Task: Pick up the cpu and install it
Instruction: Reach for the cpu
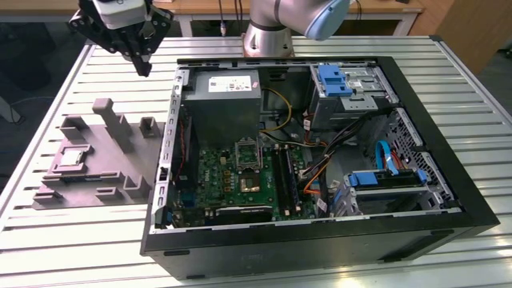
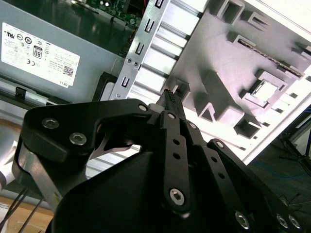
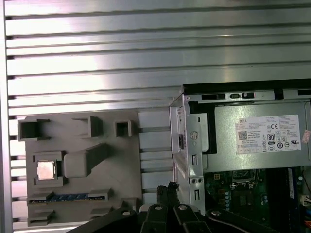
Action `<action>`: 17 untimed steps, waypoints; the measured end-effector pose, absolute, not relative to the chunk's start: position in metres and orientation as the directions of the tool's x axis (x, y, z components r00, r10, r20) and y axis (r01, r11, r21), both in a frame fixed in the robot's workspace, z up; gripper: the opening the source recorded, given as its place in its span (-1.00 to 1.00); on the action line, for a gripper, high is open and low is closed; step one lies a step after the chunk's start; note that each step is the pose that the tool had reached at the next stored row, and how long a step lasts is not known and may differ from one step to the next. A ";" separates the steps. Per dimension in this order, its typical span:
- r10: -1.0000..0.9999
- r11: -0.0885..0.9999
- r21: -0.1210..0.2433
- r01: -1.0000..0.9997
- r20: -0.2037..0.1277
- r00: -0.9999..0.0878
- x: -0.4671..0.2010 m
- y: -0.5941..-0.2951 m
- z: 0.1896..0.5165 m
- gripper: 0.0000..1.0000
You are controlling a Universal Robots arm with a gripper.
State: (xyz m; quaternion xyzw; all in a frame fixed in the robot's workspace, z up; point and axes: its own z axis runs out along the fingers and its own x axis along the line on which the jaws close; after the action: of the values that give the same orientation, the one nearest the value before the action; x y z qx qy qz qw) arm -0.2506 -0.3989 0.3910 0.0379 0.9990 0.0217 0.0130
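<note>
From my station, the black multi-link hand (image 1: 145,65) hangs above the slatted aluminium surface (image 1: 480,78). It is off the far corner of the open black desktop computer case (image 1: 320,249), towards the exterior view's left. Its fingertips are clenched together into one point and I see nothing held between them. The second wrist view shows the same pinched tip (image 2: 170,95).

The cpu (image 1: 71,157), a small flat square chip with a pale silver top, lies in a square recess of the grey moulded plastic tray (image 1: 104,150). The tray rests on the surface just beside the case, on the exterior view's left. The hand is well apart from the chip, and the tray's upright blocks stand between them. In the first wrist view I see the chip (image 3: 46,170) seated flat in its pocket.

Inside the case, a grey metal power supply box (image 1: 228,105) carries a white printed label (image 1: 234,85) with dark text, a barcode and certification marks. Nearer the camera in the exterior view lies the green motherboard (image 1: 240,180) with its rectangular metal-framed socket bracket (image 1: 246,153).
</note>
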 end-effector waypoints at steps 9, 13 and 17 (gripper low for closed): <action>0.076 0.996 0.044 0.075 -0.024 -0.997 -0.265 -0.399 0.390 -0.79; 0.076 0.996 0.044 0.075 -0.024 -0.997 -0.266 -0.399 0.390 -0.79; 0.076 0.996 0.044 0.075 -0.024 -0.997 -0.267 -0.399 0.390 -0.79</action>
State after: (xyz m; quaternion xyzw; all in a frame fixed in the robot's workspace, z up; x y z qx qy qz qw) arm -0.2670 -0.3989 0.3904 0.0379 0.9990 0.0217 0.0130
